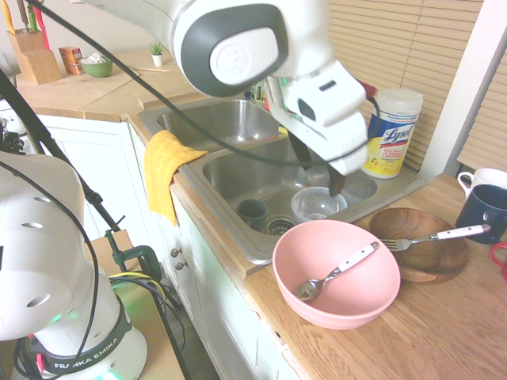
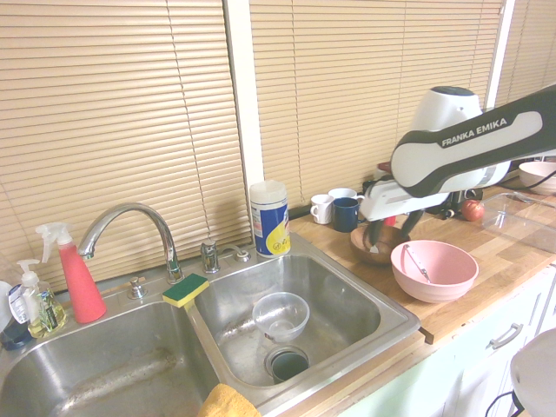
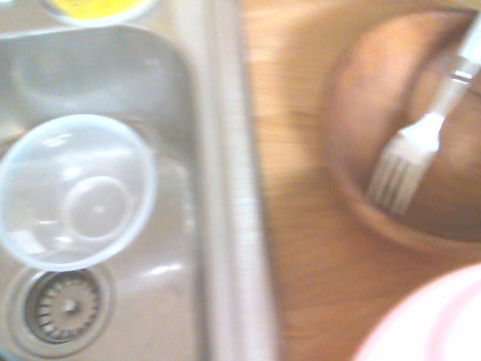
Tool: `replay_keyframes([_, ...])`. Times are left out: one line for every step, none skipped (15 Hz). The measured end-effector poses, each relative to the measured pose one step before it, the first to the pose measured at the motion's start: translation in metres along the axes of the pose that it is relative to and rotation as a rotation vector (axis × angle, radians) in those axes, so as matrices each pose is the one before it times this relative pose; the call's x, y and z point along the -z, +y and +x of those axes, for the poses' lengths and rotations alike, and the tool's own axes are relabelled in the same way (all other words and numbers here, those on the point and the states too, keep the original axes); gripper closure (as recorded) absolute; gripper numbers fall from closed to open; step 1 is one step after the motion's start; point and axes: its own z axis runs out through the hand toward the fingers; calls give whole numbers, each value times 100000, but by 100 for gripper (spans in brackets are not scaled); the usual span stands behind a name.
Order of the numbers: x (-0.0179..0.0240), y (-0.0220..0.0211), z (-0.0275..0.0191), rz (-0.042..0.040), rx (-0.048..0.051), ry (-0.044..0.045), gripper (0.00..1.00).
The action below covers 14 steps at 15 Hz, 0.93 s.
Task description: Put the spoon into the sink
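- Fingers of the gripper [image 1: 317, 166] stand fully apart and hold nothing; confirm this in the first exterior view, where both dark fingers hang free above the sink's right rim.
- Locate the spoon [image 1: 331, 275] inside the pink bowl [image 1: 372, 305]. Its shiny metal bowl rests on the pink bowl's floor and its white riveted handle leans up toward the far rim.
- Do not confuse it with the fork [image 1: 438, 236], which has the same white handle but lies across the wooden bowl [image 1: 420, 265] just beside the pink one. The wrist view currently shows the fork's tines, not the spoon.
- Note the target: the sink [image 1: 230, 178] nearer the counter, which already contains a clear plastic container [image 1: 318, 203] and a dark cup [image 1: 253, 212] beside the drain.
- Expect the spoon to be light, rigid and not fragile. Its polished metal is likely slippery, so treat the handle as the better grip point.
- Take hold across the raised upper part of the handle, where it stands clear of the bowl's wall and leaves room for both fingers.
- Anticipate that the thin handle may pivot in the grip, and that the light pink bowl may shift if nudged.
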Motion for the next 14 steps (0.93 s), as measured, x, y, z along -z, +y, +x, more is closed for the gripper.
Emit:
replay_keyframes([-204,1047,850,173,-1059,-802,0])
replay_keyframes([-196,952,738,-202,-865,-489,0])
replay_keyframes([-264,801,589,-532,-509,-470,0])
replay_keyframes([-433,527,352,-951,133,-773,0])
replay_keyframes([-549,360,224,-1309,582,-881,0])
replay_keyframes([-771,277,183,-1807,1428,-954,0])
replay_keyframes([-887,74,85,-1791,1761,-982,0])
replay_keyframes([-869,-36,91,-1316,1655,-610,0])
replay_keyframes([-811,-14,146,-993,967,-258,0])
replay_keyframes([-643,74,176,-792,673,-59,0])
replay_keyframes([-543,259,223,-881,373,-145,0])
replay_keyframes([-476,269,192,-869,384,-248,0])
replay_keyframes([-430,256,181,-793,478,-112,0])
replay_keyframes([-379,101,176,-296,148,358,100])
